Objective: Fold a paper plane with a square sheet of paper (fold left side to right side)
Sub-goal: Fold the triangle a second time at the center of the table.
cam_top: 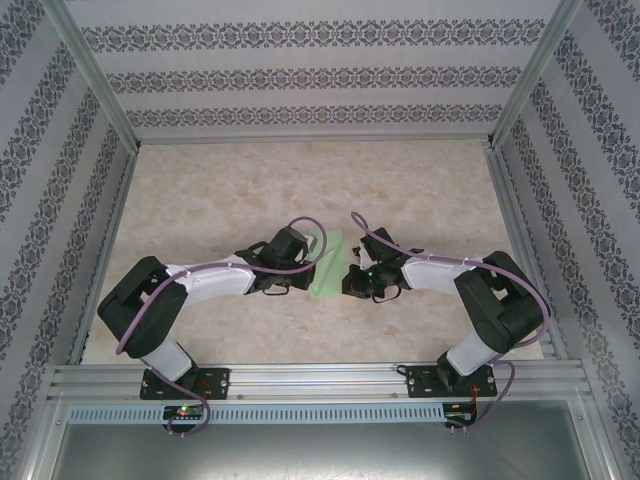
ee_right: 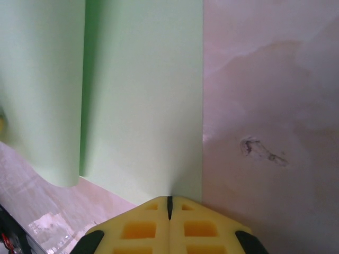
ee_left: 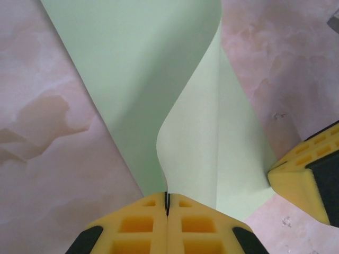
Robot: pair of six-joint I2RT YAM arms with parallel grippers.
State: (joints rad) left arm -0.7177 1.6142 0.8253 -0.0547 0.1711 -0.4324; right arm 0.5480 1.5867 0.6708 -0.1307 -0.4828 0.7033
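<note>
No legible text, label, brand, number or sign appears in any view.

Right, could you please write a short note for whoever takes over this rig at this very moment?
Left pincer: shut on the square sheet of paper, one edge lifted off the table and curled over.
Right pincer: shut, tips at the sheet's opposite edge, which lies flat; pinching or just pressing, I cannot tell.
Done: left-to-right fold begun, no crease yet.
To do: lay the lifted edge onto the right edge, crease, then all later plane folds.
</note>
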